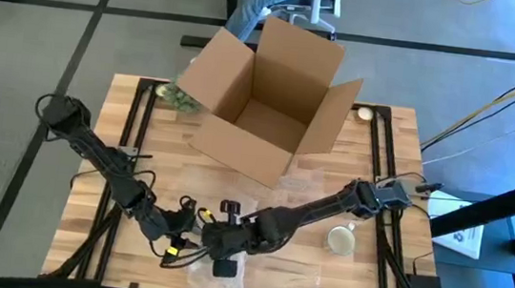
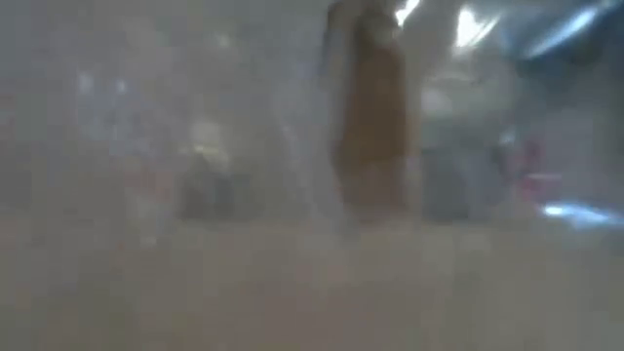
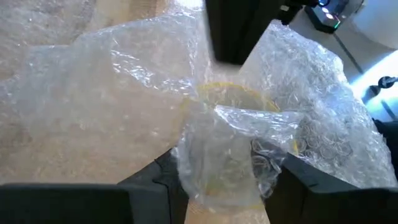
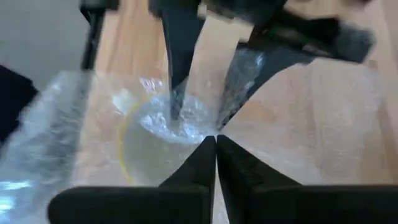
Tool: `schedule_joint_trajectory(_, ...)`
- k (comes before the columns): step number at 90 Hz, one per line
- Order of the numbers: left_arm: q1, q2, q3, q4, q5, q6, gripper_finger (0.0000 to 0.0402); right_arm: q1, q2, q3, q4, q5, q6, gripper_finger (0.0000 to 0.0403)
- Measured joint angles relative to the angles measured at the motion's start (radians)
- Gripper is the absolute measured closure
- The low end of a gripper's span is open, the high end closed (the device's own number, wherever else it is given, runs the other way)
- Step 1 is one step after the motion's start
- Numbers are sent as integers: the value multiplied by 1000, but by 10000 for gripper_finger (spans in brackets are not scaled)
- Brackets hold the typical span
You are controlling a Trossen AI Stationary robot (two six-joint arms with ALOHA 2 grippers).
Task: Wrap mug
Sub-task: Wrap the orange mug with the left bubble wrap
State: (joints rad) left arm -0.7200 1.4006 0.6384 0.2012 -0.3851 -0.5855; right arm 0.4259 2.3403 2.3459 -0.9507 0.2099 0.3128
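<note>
A wooden table [image 1: 101,175] holds an open cardboard box [image 1: 267,97] at its far side, well beyond both grippers. A sheet of bubble wrap [image 1: 219,284] lies at the near edge, directly under the two grippers, which meet there almost touching. The left gripper [image 3: 227,186] comes in from the left with its fingers spread apart on either side of a mug [image 3: 239,102] with a yellow rim, bundled in the wrap. The right gripper [image 4: 216,146] reaches in from the right, its fingertips pressed together at the wrap's edge; whether plastic is pinched between them cannot be told. A second, pale mug [image 1: 340,239] stands uncovered on the table, off beside the right arm. The low view shows only blurred plastic.
</note>
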Motion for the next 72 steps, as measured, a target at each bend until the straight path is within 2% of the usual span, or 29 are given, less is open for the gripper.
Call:
schedule_joint_trajectory(12, 0, 0, 0, -2, 1, 0, 260, 8, -13, 0, -80, -3, 30, 402)
schedule_joint_trajectory(31, 0, 0, 0, -1, 6, 8, 260, 40, -15, -9, -298, -8, 131, 402)
schedule_joint_trajectory(46, 0, -1, 0, 0, 8, 17, 260, 78, -15, -28, -397, 39, 218, 402)
schedule_joint_trajectory(58, 0, -1, 0, 2, 8, 17, 260, 100, -14, -116, -299, 30, 238, 402)
schedule_joint_trajectory(72, 0, -1, -1, 1, 8, 17, 260, 93, -13, -137, -26, 51, 170, 402)
